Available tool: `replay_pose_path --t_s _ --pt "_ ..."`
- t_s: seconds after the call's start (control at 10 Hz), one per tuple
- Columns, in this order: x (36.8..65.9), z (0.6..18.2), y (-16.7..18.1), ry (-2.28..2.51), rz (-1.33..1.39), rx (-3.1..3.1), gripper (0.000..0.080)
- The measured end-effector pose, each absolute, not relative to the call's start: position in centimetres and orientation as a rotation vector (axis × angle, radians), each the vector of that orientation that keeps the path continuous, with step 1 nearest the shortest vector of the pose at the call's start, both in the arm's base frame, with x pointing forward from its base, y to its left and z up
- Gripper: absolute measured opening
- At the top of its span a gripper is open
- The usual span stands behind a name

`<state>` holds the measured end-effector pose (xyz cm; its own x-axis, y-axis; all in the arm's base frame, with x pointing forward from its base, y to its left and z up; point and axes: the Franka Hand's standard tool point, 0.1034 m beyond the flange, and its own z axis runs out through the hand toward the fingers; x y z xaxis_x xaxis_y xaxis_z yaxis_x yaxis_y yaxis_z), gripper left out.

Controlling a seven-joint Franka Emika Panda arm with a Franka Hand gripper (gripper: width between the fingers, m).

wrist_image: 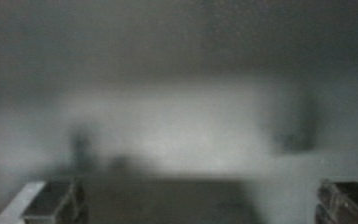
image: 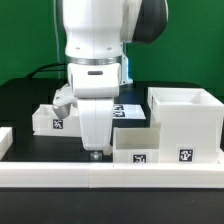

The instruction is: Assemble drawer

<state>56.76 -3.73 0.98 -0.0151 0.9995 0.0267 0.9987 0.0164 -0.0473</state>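
The tall white housing [image: 186, 122] stands at the exterior view's right, open side up, with a tag low on its front. One small white tray [image: 134, 147] sits against its left side. A second tray [image: 50, 118] sits at the left, partly behind the arm. My gripper [image: 96, 152] points straight down between the two trays, just left of the nearer tray and close to the table. In the wrist view the fingers [wrist_image: 48, 203] show at the two lower corners, far apart, with nothing between them [wrist_image: 197, 205]. The rest of that view is a blurred white shape.
A long low white rail [image: 110, 172] runs along the front, close below my fingertips. A short white rail end [image: 5, 140] shows at the left edge. A flat white piece with tags [image: 127, 110] lies behind the arm. The table is black and the backdrop green.
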Motion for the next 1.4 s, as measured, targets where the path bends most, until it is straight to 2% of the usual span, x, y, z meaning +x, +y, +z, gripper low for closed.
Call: replay_pose_path --t_s 0.3,0.8,1.1,1.4 --pt "57.9 1.3 -1.1 -2.230 0.000 -2.149 0.0649" --pt "57.2 0.9 -1.3 -2.212 0.009 -2.156 0.0649" --pt "57.5 0.6 0.8 -2.180 0.010 -2.162 0.0649" --pt "58.2 1.5 3.0 -2.145 0.043 -2.173 0.0649"
